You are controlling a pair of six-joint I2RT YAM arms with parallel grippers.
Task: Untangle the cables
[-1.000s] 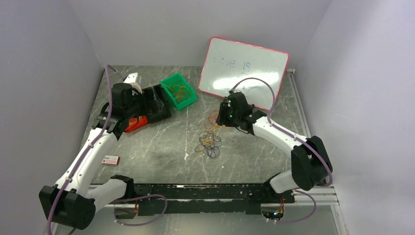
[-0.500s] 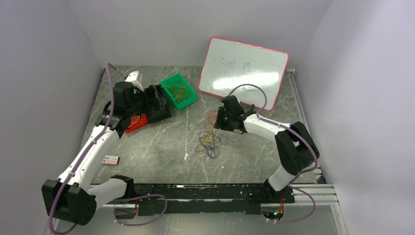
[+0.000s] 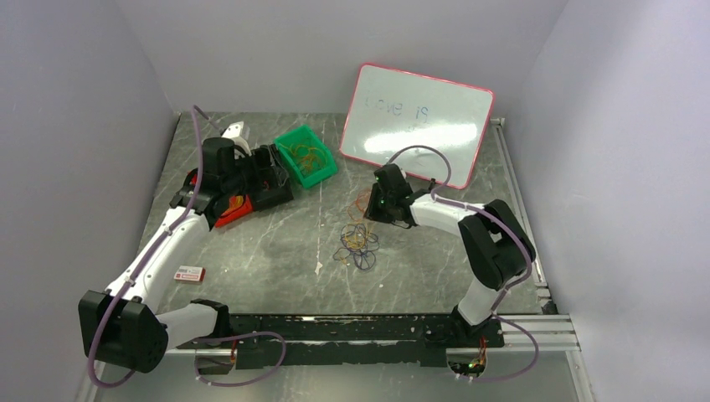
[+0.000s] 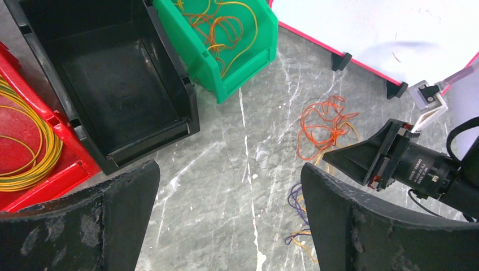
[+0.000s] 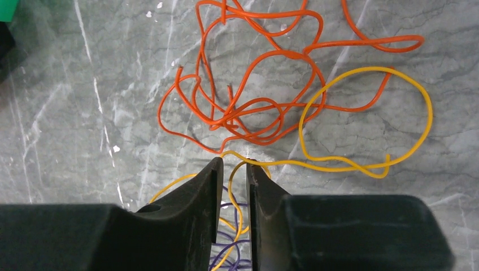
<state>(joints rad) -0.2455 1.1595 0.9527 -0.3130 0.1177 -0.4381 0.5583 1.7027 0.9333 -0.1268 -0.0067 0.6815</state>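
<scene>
The cables (image 3: 358, 239) lie in a loose tangle at mid-table: orange strands (image 5: 254, 107), a yellow strand (image 5: 327, 167) and purple ones (image 5: 231, 248). My right gripper (image 5: 234, 166) hangs low over the tangle's far end (image 3: 368, 213). Its jaws stand narrowly apart, and a yellow loop runs through the gap without being pinched. My left gripper (image 4: 229, 169) is wide open and holds nothing. It hovers by the black bin (image 3: 266, 166), looking across bare table toward the tangle. More orange and yellow cables lie in the green bin (image 4: 248, 51), and yellow ones in the red bin (image 4: 28, 113).
The black bin (image 4: 113, 73) sits between the red and green bins at the back left. A pink-framed whiteboard (image 3: 419, 126) leans at the back right. A small red-and-white box (image 3: 189, 273) lies near the left arm. Grey walls close in three sides.
The right arm folded in and brought its gripper down to the tangle's far end while its jaws narrowed. The left gripper shifted slightly to the right and stayed wide open.
</scene>
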